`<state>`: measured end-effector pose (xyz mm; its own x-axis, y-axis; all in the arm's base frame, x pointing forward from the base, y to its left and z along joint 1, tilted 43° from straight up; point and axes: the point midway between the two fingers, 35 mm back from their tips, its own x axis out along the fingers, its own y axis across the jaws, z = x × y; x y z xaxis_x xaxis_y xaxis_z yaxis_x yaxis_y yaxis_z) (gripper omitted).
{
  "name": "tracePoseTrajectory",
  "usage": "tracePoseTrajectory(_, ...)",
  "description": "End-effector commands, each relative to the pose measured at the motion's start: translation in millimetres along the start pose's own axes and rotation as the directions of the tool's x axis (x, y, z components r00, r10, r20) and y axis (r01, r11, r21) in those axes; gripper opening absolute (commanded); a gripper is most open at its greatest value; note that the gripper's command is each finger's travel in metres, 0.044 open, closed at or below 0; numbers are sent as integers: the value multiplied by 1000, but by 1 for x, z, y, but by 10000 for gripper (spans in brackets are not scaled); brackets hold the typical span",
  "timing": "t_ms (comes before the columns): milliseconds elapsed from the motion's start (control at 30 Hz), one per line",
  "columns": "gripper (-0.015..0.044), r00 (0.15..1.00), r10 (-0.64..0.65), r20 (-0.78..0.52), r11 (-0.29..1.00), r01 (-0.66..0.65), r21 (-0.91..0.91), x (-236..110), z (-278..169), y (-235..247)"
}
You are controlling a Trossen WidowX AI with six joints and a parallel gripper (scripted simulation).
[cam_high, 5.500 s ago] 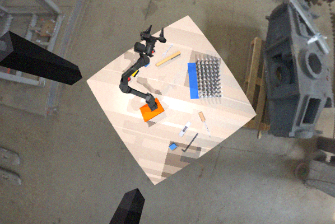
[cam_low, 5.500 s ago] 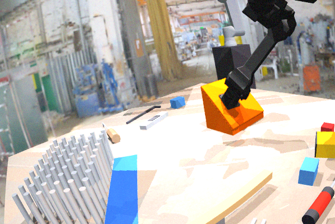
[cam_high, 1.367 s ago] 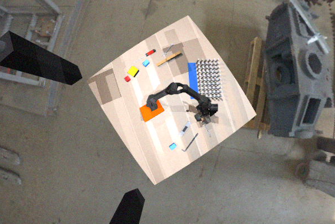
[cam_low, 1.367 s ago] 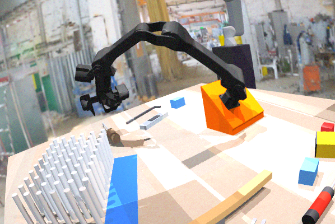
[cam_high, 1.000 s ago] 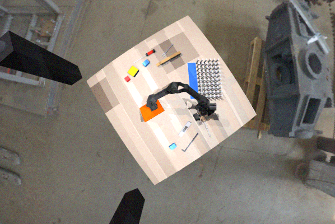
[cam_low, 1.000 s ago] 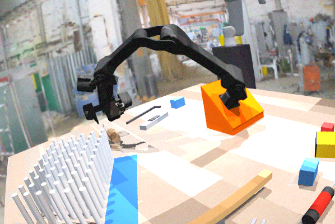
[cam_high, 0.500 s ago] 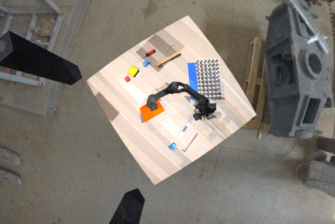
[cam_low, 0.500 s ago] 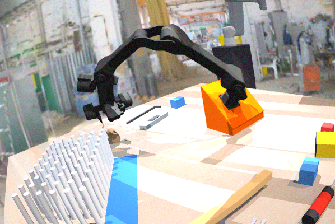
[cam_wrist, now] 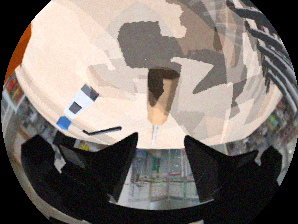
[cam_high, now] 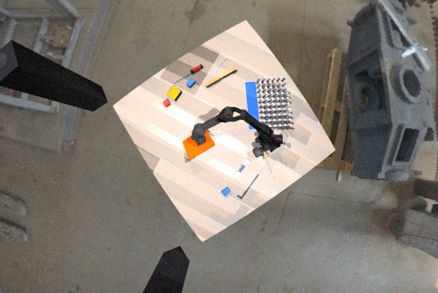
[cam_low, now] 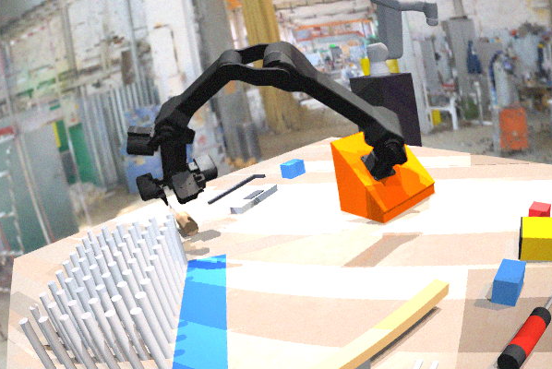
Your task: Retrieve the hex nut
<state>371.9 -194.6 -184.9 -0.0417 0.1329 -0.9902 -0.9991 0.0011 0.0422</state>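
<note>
Reaching from its orange base (cam_low: pixel 350 194), the black arm (cam_low: pixel 276 69) holds its gripper (cam_low: pixel 167 194) low beside the spacer field (cam_high: pixel 274 103) and blue taped strip (cam_high: pixel 252 99), fingers partly spread and empty above the wooden-handled pick (cam_low: pixel 186 223) on the table (cam_high: pixel 160 121). The hex nut cannot be made out among the spacers.
</note>
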Motion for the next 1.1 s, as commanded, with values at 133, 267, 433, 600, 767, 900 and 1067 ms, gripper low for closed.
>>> tracePoseTrajectory(133, 280, 1000, 11, 11, 1000, -11, 1, 16, 13, 2)
tracePoseTrajectory(267, 280, 1000, 11, 12, 1000, -11, 1, 21, 16, 2)
tracePoseTrajectory(433, 280, 1000, 10, 12, 1000, -10, 1, 28, 21, 2)
tracePoseTrajectory(600, 280, 1000, 10, 12, 1000, -10, 1, 35, 26, 2)
tracePoseTrajectory(767, 280, 1000, 10, 13, 1000, -10, 1, 41, 31, 2)
tracePoseTrajectory(900, 280, 1000, 10, 13, 1000, -10, 1, 47, 35, 3)
tracePoseTrajectory(1067, 280, 1000, 10, 14, 1000, -10, 1, 52, 39, 4)
